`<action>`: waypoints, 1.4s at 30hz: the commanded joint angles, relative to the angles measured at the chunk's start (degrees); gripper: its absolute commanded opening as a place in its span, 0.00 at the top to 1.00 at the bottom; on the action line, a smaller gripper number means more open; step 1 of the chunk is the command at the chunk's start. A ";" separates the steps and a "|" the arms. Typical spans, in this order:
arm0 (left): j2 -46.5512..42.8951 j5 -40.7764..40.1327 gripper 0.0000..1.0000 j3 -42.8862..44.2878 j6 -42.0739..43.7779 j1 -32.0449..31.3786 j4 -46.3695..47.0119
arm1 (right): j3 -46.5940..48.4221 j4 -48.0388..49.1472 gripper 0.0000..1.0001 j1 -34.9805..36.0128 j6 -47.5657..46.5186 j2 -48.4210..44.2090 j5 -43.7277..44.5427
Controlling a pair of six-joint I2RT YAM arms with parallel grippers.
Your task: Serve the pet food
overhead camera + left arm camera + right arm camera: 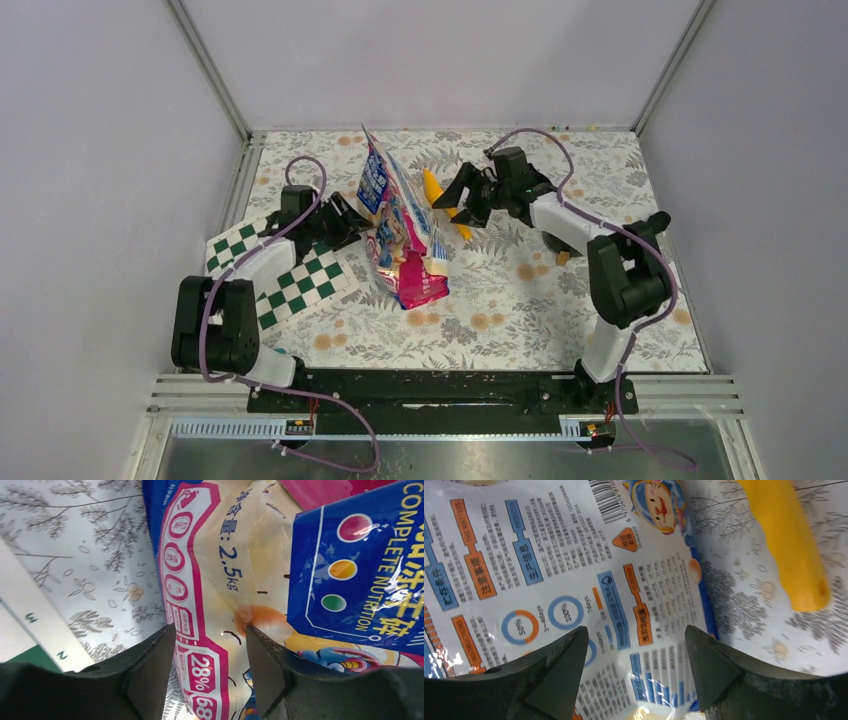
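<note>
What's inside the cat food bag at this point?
No kibble shows. The bag presents only its glossy printed outside in every view; its contents are covered. The left gripper and right gripper face it, both open.

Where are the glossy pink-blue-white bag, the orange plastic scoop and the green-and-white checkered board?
Glossy pink-blue-white bag (402, 230): top external view, mid panel.
Orange plastic scoop (791, 545): right wrist view, mid handle.
Green-and-white checkered board (310, 282): top external view, bare near squares.
</note>
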 commanded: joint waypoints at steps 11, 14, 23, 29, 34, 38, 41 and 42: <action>3.94 12.87 0.56 -6.03 0.02 -9.36 11.44 | -10.12 11.81 0.26 6.71 -0.88 -0.49 -4.91; 1.94 11.36 0.58 -9.26 -1.15 -11.30 11.49 | -16.25 12.55 0.27 7.53 -2.14 -3.51 -4.28; -7.39 4.02 0.60 -14.51 -3.43 -12.62 9.80 | -22.48 6.70 0.28 9.97 -1.50 -9.23 2.70; -12.86 -7.61 0.57 0.88 3.70 -12.03 -9.56 | -9.25 -13.43 0.28 9.90 -4.72 -14.43 13.26; -16.65 -13.79 0.55 12.45 7.70 -11.68 -18.77 | 6.18 -30.82 0.34 9.93 -8.21 -16.13 25.29; -18.51 -11.82 0.54 17.57 8.12 -11.66 -19.61 | 11.81 -31.44 0.37 10.09 -10.38 -19.09 22.48; -19.05 -6.25 0.54 19.43 5.91 -11.66 -16.85 | 14.09 -30.72 0.44 10.26 -11.23 -21.12 20.98; -19.41 -3.39 0.55 19.07 4.71 -11.66 -13.21 | 14.34 -29.62 0.48 10.32 -11.27 -21.67 19.76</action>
